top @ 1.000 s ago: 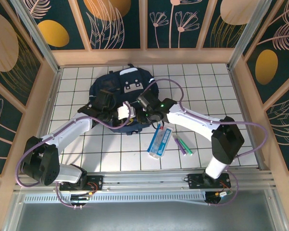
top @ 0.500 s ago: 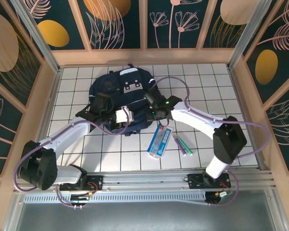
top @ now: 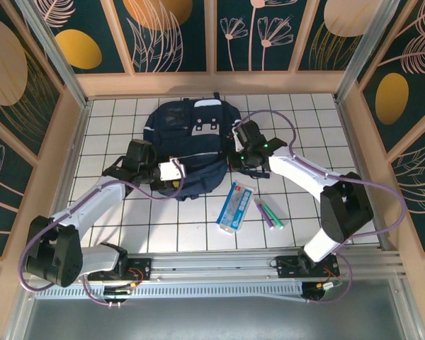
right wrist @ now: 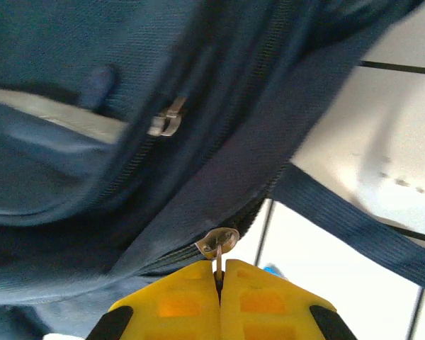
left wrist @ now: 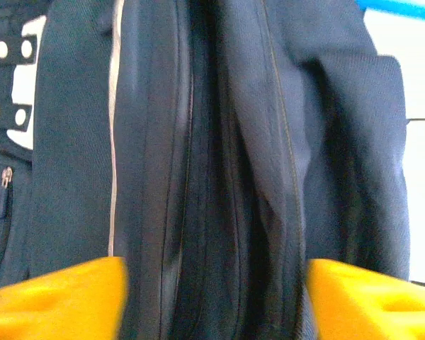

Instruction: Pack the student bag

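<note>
From my overhead feed, the large navy-blue fabric backpack lies flat toward the far middle of the white gridded worktop, with its light grey buckled flap facing up and toward the back wall. Both arms reach in to it, the left one at its near-left edge and the right one at its right side.

On my left wrist feed, the left jaws stand wide open. The yellow pads sit at the two lower corners of the picture, with the backpack's dark zip seam running up between them, and I see nothing gripped.

On the right wrist feed, the right jaws are pressed fully together, and their yellow pads pinch the thin tab of a small metal zip pull at the backpack's edge. A flat dark-blue strap trails across the white tiles beside it.

A flat blue-and-white rectangular case lies on the worktop just near-right of the backpack. A few green and purple pens lie right beside the case.
</note>
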Controlling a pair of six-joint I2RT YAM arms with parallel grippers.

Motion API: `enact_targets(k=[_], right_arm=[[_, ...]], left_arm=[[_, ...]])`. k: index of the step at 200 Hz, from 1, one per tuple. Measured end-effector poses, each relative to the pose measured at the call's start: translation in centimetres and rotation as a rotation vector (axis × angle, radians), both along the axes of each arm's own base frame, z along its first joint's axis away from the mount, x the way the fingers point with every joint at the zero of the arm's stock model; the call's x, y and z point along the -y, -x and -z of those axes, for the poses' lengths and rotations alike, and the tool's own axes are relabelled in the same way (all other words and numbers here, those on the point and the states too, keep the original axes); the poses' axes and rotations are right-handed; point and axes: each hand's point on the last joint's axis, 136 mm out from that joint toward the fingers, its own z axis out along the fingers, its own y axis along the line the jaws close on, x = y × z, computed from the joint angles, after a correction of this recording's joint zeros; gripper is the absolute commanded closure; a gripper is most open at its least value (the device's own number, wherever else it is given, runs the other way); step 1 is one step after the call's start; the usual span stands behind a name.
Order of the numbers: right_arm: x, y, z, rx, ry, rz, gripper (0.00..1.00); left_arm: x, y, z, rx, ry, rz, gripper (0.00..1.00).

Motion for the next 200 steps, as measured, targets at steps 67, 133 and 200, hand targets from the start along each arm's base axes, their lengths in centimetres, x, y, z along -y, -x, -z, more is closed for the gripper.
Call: enact_targets(k=[67,133,200], right_arm=[[-7.3,4.0,-2.8,-0.009,-0.231,-0.262,1.0],[-5.8,3.1,-1.5,-0.02,-0.218,-0.223,1.0],[-0.4,-4.5,4.9,-0.053,-0.099,0.0,1.0]], left_arm=[[5.8,0.6,-2.4,-0.111,0.178,0.002,0.29],[5.2,-0.9,-0.2,-0.079,0.061,-0.064,1.0],[5.1,0.4,0.1,-0.012,0.005,0.076,1.0]])
